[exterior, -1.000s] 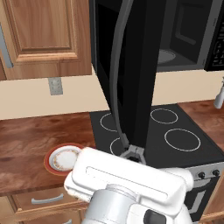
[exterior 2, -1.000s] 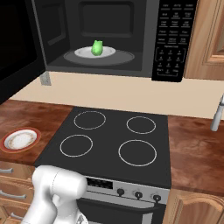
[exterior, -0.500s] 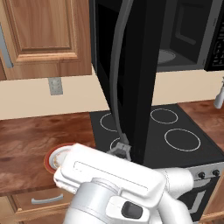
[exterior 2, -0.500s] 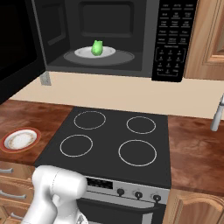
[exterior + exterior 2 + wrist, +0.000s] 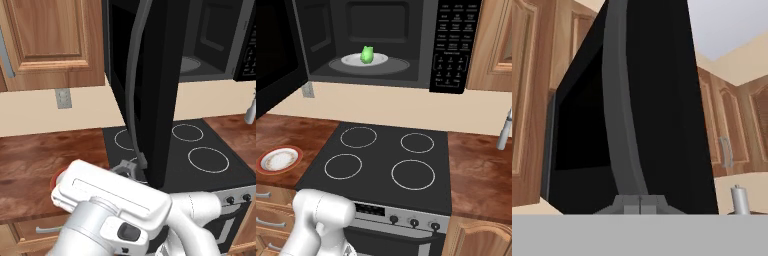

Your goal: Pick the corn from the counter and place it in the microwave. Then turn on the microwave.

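Since a moment ago we see our white arm swung further across the lower left base view, now covering most of the red-rimmed plate (image 5: 56, 179) on the bench (image 5: 45, 160); nothing else in the scene has shifted. Our claw (image 5: 131, 169) sits low at the foot of the open microwave door (image 5: 160, 85), just beside the bottom end of the curved grey handle (image 5: 135, 90), with its fingers pressed together and holding nothing. From the hand view we look up along that handle (image 5: 623, 125) against the dark door face. We see the corn (image 5: 366, 54) resting on the white turntable plate (image 5: 351, 60) inside the microwave (image 5: 451, 45), whose cavity stands open above the black stovetop (image 5: 381, 160). The red-rimmed plate (image 5: 278, 160) lies on the bench left of the stove.
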Controlling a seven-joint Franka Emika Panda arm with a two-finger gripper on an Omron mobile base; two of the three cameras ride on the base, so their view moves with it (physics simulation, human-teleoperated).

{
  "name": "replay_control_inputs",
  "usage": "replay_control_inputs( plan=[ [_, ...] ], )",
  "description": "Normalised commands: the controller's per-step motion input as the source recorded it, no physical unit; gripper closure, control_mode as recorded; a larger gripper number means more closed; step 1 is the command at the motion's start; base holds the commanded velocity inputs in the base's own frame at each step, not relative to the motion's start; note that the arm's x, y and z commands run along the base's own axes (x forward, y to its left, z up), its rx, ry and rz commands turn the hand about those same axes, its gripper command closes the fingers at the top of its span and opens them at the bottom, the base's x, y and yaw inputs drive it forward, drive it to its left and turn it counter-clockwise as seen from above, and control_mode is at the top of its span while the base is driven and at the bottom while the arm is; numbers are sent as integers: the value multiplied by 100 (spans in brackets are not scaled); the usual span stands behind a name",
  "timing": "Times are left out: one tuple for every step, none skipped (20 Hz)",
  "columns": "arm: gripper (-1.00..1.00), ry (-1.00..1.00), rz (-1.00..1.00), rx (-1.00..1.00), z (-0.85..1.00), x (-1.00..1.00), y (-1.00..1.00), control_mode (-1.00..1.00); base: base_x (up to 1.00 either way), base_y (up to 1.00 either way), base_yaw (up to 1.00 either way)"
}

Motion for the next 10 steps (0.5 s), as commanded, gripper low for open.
replay_control_inputs(
  plan=[
    [100, 0, -5, 0, -11, 12, 13, -100, 0, 0, 0],
    [100, 0, -5, 0, -11, 11, 12, -100, 0, 0, 0],
    [100, 0, -5, 0, -10, 11, 11, -100, 0, 0, 0],
    [100, 0, -5, 0, -10, 12, 11, -100, 0, 0, 0],
    [100, 0, -5, 0, -8, 10, 10, -100, 0, 0, 0],
    [100, 0, -5, 0, -8, 13, 9, -100, 0, 0, 0],
    [100, 0, -5, 0, -8, 14, 8, -100, 0, 0, 0],
    [100, 0, -5, 0, -6, 15, 7, -100, 0, 0, 0],
    [100, 0, -5, 0, -6, 15, 6, -100, 0, 0, 0],
    [100, 0, -5, 0, -5, 16, 6, -100, 0, 0, 0]
  ],
)
